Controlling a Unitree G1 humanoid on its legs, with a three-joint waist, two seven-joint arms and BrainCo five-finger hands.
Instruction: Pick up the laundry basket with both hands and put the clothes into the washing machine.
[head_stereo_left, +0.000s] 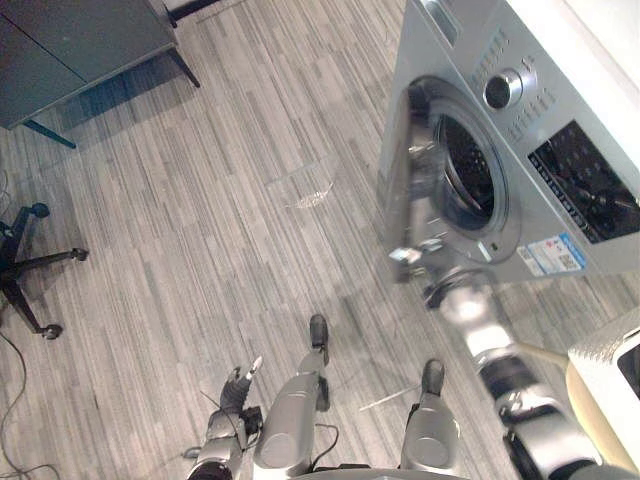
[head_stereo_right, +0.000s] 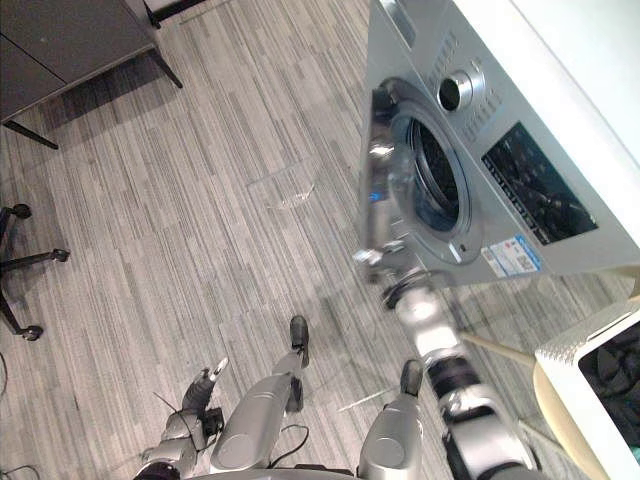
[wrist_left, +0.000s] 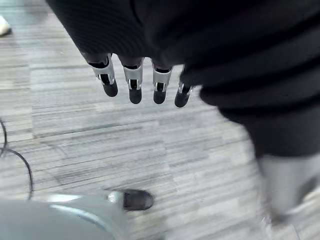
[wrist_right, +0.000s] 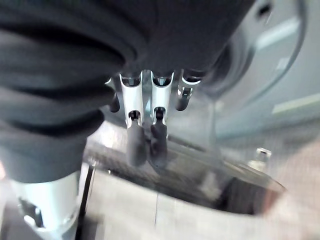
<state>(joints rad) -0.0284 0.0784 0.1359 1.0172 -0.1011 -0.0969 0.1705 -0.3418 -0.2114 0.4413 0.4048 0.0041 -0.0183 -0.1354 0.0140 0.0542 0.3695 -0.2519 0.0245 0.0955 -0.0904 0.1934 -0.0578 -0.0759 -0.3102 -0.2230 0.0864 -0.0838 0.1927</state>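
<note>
My right robot hand (head_stereo_left: 410, 255), fingers straight, rests on the washing machine door (head_stereo_left: 418, 165); with no curled grip, it could slip off. My left robot hand (head_stereo_left: 238, 385) hangs slack.

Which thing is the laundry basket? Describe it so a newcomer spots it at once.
Find the silver washing machine on the robot's right, its round door open. Beside it, in the head views' lower right corner, stands the basket. It is white, with a perforated rim and dark clothes inside.
</note>
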